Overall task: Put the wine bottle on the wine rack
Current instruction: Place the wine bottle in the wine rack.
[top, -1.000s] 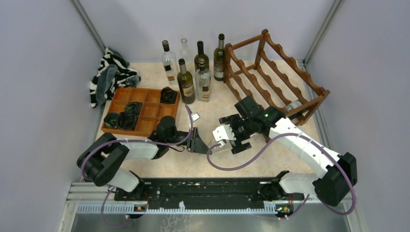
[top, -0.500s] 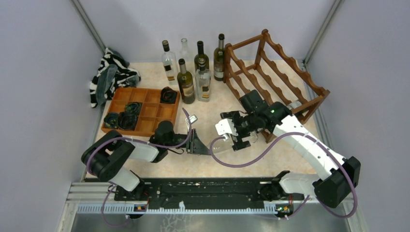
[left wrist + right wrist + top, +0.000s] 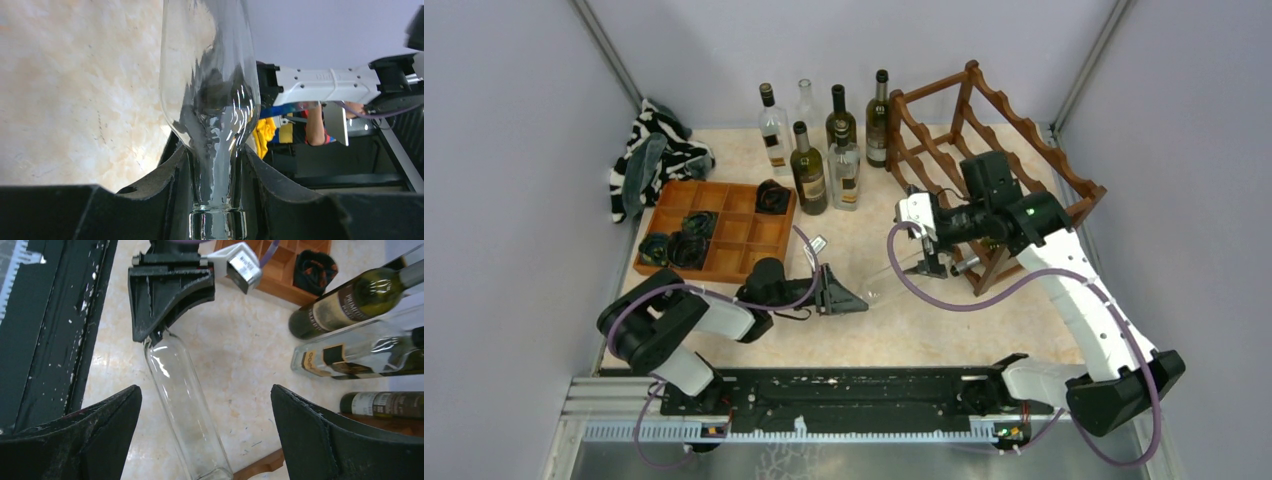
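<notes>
Woodwork dominated the far right of the table: the wine rack stood there, several tiers of scalloped rails. The right gripper hung in front of it with its jaws spread wide and nothing between them. The wine bottle was clear glass and looked empty. It lay nearly flat, low at the table's middle, base toward the rack's near foot; whether it touched the tabletop could not be told. The left gripper was clamped on its neck, just under the lip.

I judged the bottle light but stiff, smooth and breakable. A hold on the neck alone leaves the long body as a lever, so the pads could slip or let it twist. The wider body, near its middle, seemed the steadier place for a second hold.

A second before, the right gripper had sat low beside the left one, at the bottle. It had since lifted, while the left gripper had shifted slightly.
</notes>
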You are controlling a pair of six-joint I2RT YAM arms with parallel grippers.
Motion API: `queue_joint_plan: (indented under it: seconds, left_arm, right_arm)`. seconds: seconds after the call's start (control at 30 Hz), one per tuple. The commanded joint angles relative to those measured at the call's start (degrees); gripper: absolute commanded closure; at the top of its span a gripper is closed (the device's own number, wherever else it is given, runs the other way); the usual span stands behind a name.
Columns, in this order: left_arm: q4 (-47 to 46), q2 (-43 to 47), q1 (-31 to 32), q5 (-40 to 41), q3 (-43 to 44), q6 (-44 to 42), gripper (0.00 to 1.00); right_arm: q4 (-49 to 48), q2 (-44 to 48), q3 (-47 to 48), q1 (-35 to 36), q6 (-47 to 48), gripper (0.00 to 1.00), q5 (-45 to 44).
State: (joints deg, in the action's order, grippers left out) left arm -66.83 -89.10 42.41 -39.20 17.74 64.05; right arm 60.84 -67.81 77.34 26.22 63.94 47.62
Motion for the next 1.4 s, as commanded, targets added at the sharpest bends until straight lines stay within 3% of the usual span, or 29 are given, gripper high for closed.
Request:
queue_joint_plan:
  seconds: [0.0, 0.37, 0.87, 1.37]
  left_arm:
    - [-6.70, -2.09, 0.30, 5.63, 3.09, -3.02, 1.00]
    - [-4.21, -9.94, 0.32, 6.95, 10.40, -7.49, 1.00]
    - [0.51, -15.60, 0.44, 9.39, 16.78, -12.34, 1.00]
    - [-7.64, -23.55, 0.57, 11.52, 22.17, -13.65, 1.00]
  right_arm:
    - [-0.05, 1.91, 5.44, -2.25, -3.43, 0.01, 5.47]
    - [-6.25, 3.21, 8.13, -3.28, -15.21, 0.01, -2.85]
    - [-9.46, 3.64, 8.51, -5.55, -19.22, 0.01, -6.84]
    - [-13.37, 3.76, 8.89, -11.27, -24.54, 0.01, -10.66]
